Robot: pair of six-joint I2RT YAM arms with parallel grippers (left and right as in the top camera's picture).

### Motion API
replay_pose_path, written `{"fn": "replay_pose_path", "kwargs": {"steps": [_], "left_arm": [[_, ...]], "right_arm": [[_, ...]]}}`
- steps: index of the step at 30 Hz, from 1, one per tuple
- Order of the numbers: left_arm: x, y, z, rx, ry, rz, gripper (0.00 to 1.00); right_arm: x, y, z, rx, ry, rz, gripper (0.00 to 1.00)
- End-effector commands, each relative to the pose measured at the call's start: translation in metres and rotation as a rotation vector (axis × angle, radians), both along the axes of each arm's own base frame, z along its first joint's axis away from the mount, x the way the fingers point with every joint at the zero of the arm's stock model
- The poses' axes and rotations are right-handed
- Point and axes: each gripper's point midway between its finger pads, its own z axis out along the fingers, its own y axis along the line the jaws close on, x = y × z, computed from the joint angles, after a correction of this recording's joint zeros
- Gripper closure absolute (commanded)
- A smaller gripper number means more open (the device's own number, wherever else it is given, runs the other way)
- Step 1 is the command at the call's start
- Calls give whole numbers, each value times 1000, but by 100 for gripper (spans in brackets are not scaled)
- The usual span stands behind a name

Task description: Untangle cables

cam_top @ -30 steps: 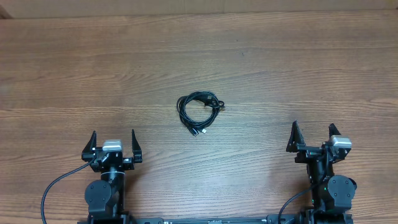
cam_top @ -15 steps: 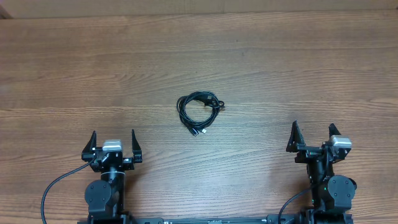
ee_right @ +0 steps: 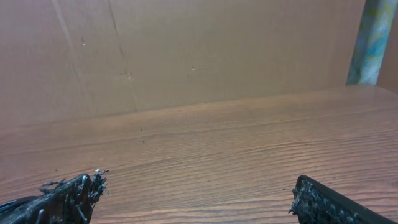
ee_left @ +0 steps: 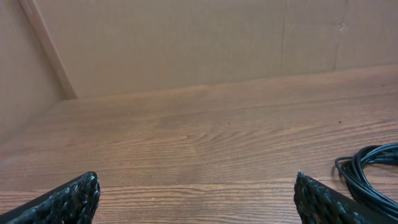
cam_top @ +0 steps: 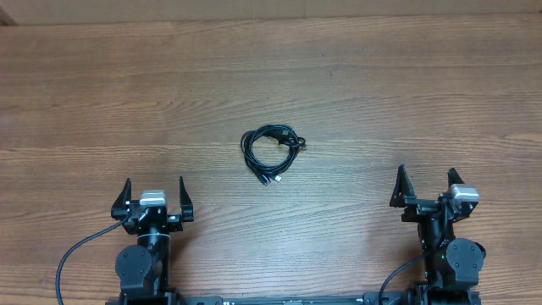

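The cables (cam_top: 272, 151) are thin black cords wound into one small coil, lying on the wooden table near its middle, with a plug end sticking out at the lower right of the coil. Part of the coil shows at the right edge of the left wrist view (ee_left: 372, 171). My left gripper (cam_top: 154, 197) is open and empty at the front left, well short of the coil. My right gripper (cam_top: 426, 188) is open and empty at the front right. The coil is out of the right wrist view.
The wooden table (cam_top: 381, 93) stretches to a brown cardboard wall at the back (ee_left: 186, 37). A greenish upright strip stands at the far right in the right wrist view (ee_right: 372, 37).
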Motion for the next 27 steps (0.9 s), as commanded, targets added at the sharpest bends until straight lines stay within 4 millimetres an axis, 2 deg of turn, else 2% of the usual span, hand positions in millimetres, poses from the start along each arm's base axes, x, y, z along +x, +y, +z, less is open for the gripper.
{"fn": "replay_pose_path", "kwargs": {"steps": [1,18,27], "left_arm": [[0,0,1,14,-6,-2,0],[0,-1,0,10,-3,-5,0],[3,0,-11,7,69,-2,1]], "right_arm": [[0,0,-2,-4,-4,2,0],[0,0,-2,-4,-4,2,0],[0,0,-2,-4,-4,2,0]]}}
